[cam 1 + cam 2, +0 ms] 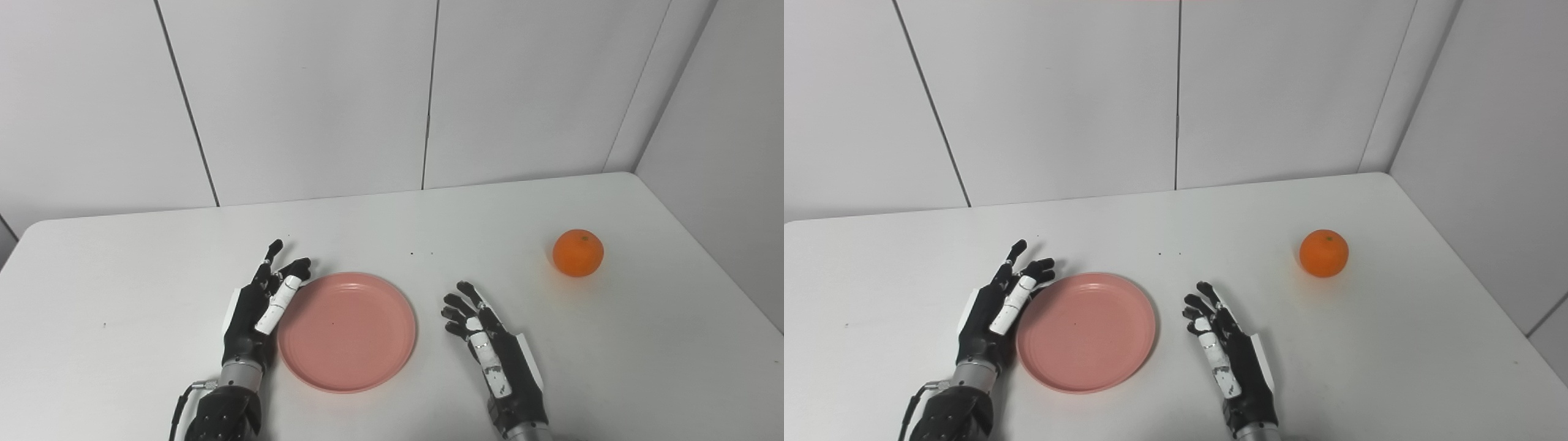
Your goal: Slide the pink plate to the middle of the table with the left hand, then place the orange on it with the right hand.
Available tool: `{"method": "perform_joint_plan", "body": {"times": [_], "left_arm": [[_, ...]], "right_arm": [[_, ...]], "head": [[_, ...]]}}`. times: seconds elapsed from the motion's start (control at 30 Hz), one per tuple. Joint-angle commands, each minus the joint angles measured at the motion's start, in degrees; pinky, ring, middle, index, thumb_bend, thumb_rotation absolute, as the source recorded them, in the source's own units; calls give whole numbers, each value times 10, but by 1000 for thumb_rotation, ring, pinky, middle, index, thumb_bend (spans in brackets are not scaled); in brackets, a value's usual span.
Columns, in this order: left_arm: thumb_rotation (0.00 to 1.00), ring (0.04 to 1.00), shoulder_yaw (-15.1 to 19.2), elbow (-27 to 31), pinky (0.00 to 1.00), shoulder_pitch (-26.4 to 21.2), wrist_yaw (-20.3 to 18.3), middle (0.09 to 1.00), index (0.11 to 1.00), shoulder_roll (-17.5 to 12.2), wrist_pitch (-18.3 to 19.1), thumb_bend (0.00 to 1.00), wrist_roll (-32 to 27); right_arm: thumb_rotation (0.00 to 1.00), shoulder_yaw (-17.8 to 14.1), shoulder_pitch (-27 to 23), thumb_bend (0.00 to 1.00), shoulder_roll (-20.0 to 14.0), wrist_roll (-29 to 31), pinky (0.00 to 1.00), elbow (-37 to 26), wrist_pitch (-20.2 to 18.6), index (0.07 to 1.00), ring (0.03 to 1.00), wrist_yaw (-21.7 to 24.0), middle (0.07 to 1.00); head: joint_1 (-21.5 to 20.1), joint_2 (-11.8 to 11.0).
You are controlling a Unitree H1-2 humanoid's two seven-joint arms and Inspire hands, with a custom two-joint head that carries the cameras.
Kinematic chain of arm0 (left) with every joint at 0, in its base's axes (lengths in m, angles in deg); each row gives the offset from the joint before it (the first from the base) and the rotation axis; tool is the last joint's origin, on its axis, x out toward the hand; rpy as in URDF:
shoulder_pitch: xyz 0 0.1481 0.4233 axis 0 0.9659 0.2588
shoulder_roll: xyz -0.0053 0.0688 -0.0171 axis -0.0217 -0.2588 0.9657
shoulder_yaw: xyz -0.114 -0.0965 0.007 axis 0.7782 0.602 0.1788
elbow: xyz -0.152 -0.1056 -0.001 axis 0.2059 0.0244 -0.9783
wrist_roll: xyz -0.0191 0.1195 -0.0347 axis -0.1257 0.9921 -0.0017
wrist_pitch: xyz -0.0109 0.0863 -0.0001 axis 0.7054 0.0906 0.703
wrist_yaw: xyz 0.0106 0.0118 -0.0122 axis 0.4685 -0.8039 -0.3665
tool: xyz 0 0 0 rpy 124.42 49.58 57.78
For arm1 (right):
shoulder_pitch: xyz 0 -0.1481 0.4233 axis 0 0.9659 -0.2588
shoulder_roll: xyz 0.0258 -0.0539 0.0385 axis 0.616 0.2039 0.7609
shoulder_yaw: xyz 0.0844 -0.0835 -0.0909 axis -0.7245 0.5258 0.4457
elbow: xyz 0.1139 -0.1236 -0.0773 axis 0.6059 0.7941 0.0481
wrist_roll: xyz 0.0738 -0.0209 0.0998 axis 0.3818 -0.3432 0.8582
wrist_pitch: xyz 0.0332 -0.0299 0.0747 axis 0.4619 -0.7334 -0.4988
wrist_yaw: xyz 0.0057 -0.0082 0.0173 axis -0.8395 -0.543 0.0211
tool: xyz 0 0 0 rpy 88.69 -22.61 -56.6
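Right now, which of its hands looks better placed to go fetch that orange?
The right hand. It lies open on the orange's side of the pink plate, while the left hand sits against the plate's left edge.

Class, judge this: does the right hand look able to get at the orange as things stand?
Probably yes. The right hand is open, and only bare table lies between it and the orange.

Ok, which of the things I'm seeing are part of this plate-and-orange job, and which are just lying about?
Part of the job:
- pink plate, empty
- orange, far right on the table
- left hand, open beside the plate's left rim
- right hand, open, holding nothing

Just there:
- white table
- wall panels
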Motion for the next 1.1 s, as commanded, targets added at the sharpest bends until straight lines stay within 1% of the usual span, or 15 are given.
{"method": "perform_joint_plan", "body": {"times": [0.0,0.13,0.23,0.37,0.5,0.57,0.7,0.83,0.9,0.97,1.07], "left_arm": [[651,779,-3,7,733,-12,1,763,933,5,-17,1000,3],[655,775,-3,7,728,-11,2,763,932,6,-18,1000,2],[651,776,-1,5,733,-12,0,764,933,6,-18,1000,-3],[651,781,0,-5,736,-16,-4,773,939,3,-23,1000,-6],[651,784,2,-17,738,-21,-7,779,939,1,-27,1000,-8],[655,786,1,-22,739,-23,-10,778,941,1,-30,1000,-7],[654,788,2,-27,743,-23,-13,774,938,3,-35,1000,-7],[654,786,2,-28,737,-23,-12,772,935,5,-38,1000,-7],[655,785,2,-29,734,-23,-12,772,935,5,-39,1000,-7],[658,787,2,-31,737,-23,-13,772,939,4,-40,1000,-8],[650,791,4,-33,745,-23,-15,774,938,6,-41,1000,-12]], "right_arm": [[868,21,7,907,11,11,828,10,-24,891,833,27,842],[854,15,12,897,11,18,836,5,-25,881,838,23,845],[850,4,17,886,22,48,819,-13,-45,867,834,17,839],[875,1,18,858,27,24,813,-40,-50,854,830,-1,831],[871,-1,12,830,22,-19,798,-49,-35,841,821,-10,820],[883,-3,8,838,18,-40,794,-54,-28,839,817,-11,823],[869,-9,3,831,13,-75,749,-59,-9,825,792,-17,811],[872,-13,-5,796,3,-131,709,-63,19,812,781,-31,802],[881,-14,-12,789,-5,-162,694,-69,20,809,778,-36,800],[905,-15,-22,841,-15,-191,675,-77,20,811,776,-40,806],[926,-14,-38,853,-36,-245,678,-88,13,815,773,-44,811]], "head": [[0,-1],[-1,-2],[-6,-3],[-14,-7],[-23,-12],[-25,-14],[-25,-16],[-25,-17],[-26,-17],[-25,-18],[-25,-19]]}}
